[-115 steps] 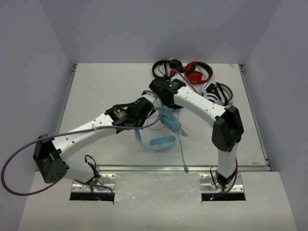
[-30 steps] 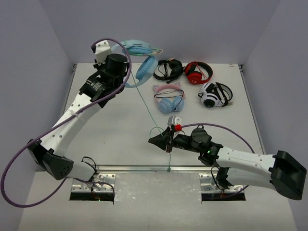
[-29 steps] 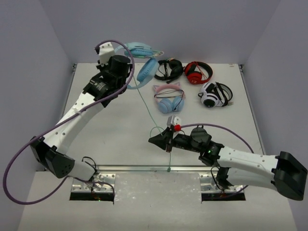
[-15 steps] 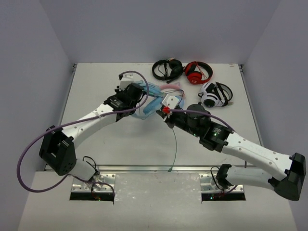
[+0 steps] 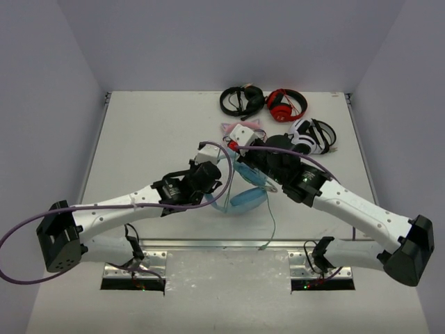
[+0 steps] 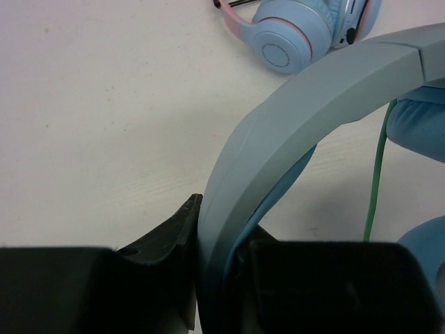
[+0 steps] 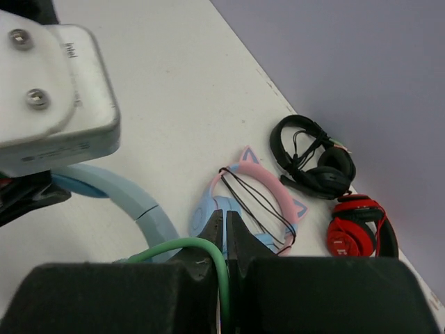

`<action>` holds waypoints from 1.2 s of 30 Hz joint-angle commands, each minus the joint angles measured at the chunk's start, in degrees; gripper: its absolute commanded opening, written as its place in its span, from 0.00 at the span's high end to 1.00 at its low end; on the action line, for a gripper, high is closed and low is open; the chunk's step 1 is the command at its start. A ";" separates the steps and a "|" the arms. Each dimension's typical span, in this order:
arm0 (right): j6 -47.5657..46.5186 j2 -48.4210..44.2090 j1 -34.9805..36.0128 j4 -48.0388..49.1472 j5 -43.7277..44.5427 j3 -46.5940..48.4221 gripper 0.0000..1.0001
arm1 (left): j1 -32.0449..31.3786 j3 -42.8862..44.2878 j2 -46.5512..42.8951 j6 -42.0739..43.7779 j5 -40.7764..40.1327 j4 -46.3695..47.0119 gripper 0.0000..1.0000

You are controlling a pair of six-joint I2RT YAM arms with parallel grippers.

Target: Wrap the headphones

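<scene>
The light-blue headphones [image 5: 245, 192] are in the middle of the table, one blue ear cushion [image 5: 248, 200] facing the front. My left gripper [image 5: 217, 182] is shut on their wide headband [image 6: 313, 90], which fills the gap between the jaws in the left wrist view [image 6: 222, 236]. My right gripper [image 5: 240, 154] is just behind the headphones, shut on the thin pale-green cable [image 7: 188, 247], which arches out of its jaws [image 7: 224, 229]. The rest of the cable [image 5: 272, 226] trails to the table's front edge.
Pink-and-blue cat-ear headphones [image 7: 257, 202] lie just behind my right gripper, mostly hidden under the arm in the top view. Black headphones [image 5: 240, 101], red ones [image 5: 286, 104] and white-and-black ones [image 5: 313, 133] lie at the back right.
My left gripper has brought the headphones down from high at the back left to the table's middle. My right gripper, holding the cable, has moved from the front up beside them.
</scene>
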 commanded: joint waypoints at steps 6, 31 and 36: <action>-0.50 3.50 -7.24 3.05 0.33 9.74 0.97 | -4.26 0.10 -7.54 3.51 16.53 3.05 1.00; 29.20 10.54 -20.79 12.43 -30.69 -1.76 0.98 | -4.53 21.19 -22.22 0.52 3.61 -4.07 1.00; 38.18 10.89 -20.79 24.37 -39.49 -5.53 0.85 | -4.44 25.05 -20.99 -1.93 6.61 -0.73 1.00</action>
